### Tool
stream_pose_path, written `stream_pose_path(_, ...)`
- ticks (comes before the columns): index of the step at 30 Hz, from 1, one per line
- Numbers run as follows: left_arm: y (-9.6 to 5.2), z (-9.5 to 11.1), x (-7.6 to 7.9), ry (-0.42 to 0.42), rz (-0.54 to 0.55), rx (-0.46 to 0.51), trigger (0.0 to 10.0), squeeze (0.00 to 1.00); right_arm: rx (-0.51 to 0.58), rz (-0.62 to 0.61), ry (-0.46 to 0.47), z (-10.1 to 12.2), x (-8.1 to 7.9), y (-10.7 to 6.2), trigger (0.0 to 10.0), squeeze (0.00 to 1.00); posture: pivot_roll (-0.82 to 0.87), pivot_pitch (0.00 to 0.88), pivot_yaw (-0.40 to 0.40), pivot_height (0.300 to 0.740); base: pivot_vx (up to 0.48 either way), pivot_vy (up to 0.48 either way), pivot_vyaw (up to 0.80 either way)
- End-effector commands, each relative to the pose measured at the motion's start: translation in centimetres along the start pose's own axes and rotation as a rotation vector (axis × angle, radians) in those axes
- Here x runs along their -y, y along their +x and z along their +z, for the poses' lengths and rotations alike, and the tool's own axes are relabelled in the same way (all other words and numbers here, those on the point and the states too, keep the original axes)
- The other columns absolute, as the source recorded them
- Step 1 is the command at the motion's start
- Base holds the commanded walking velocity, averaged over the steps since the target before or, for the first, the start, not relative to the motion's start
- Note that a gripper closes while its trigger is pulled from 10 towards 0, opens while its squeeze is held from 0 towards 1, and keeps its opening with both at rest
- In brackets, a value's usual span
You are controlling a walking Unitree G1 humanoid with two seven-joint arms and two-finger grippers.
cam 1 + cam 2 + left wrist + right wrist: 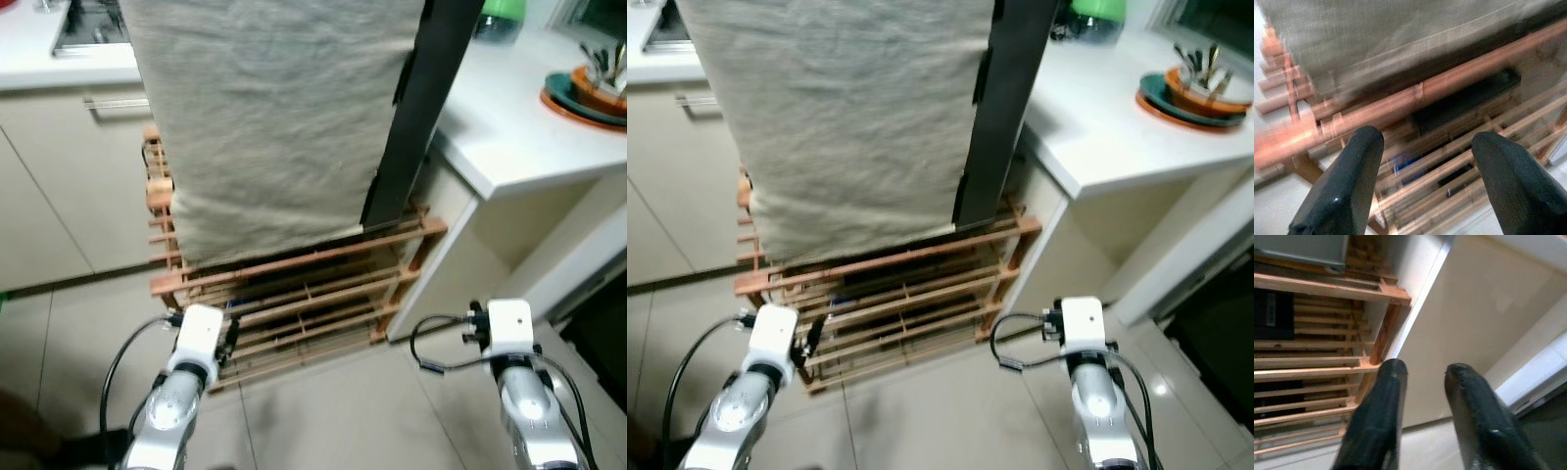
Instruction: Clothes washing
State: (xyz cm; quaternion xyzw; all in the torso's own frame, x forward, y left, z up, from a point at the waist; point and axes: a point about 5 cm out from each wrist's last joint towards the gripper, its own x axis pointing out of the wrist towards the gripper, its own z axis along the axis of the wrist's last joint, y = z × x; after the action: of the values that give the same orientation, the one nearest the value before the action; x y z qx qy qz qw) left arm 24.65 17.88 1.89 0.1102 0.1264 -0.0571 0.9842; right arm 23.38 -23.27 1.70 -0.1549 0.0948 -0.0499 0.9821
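A wide beige cloth (274, 117) hangs over a wooden drying rack (294, 264) straight ahead. A black panel stands beside it on the right. Lower slats of the rack (1449, 83) lie just beyond my left gripper (1425, 142), which is open with its fingers wide apart and nothing between them. My right gripper (1422, 369) is low at the rack's right end (1383, 333), next to a white cabinet panel (1474, 323). Its fingers stand a small gap apart and hold nothing. Both arms are low in front of me above the floor.
A white counter (509, 127) juts out on the right with stacked plates (588, 93) and a green object (502, 15). Cream cabinet fronts (69, 176) and a worktop are at the left. Pale floor tiles (333, 411) lie between me and the rack.
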Motion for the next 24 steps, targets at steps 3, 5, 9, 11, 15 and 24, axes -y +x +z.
stream_pose_path(3, 0.6, 3.5, -0.4, -0.067, -0.036, 0.072, 10.0, 0.99, 0.022, 0.003, -0.093, 0.9, 1.8, -1.6, 10.0, 1.00, -0.08, 0.000, -0.010, 0.740, 0.000, 0.000, 0.00)
stream_pose_path(5, 0.9, 4.7, -0.4, -0.078, -0.034, 0.097, 10.0, 1.00, -0.012, -0.035, -0.057, 0.9, 2.9, -2.1, 10.0, 1.00, -0.09, 0.000, 0.006, 0.740, 0.000, 0.000, 0.00)
stream_pose_path(9, 1.7, 6.7, 0.4, -0.171, -0.060, 0.133, 10.0, 1.00, -0.117, -0.038, 0.240, 1.7, 2.1, -3.1, 10.0, 1.00, -0.11, 0.000, 0.048, 0.740, 0.000, 0.000, -0.19)
stream_pose_path(11, 1.8, 7.1, 1.1, -0.172, -0.099, 0.142, 10.0, 1.00, -0.117, 0.013, 0.339, 2.8, 0.2, -3.7, 10.0, 1.00, -0.12, 0.000, 0.054, 0.740, 0.000, 0.000, -0.76)
stream_pose_path(15, 1.4, 7.3, 2.3, -0.140, -0.168, 0.140, 10.0, 1.00, -0.086, 0.001, 0.443, 4.5, -1.8, -4.3, 10.0, 1.00, -0.12, 0.000, 0.056, 0.740, 0.000, 0.000, -0.75)
stream_pose_path(24, 0.1, 8.7, 3.9, -0.145, -0.190, 0.213, 10.0, 0.00, -0.147, -0.043, 0.519, 5.4, -2.5, -4.6, 10.0, 0.00, -0.11, 0.000, 0.034, 0.740, 0.000, 0.000, -0.80)
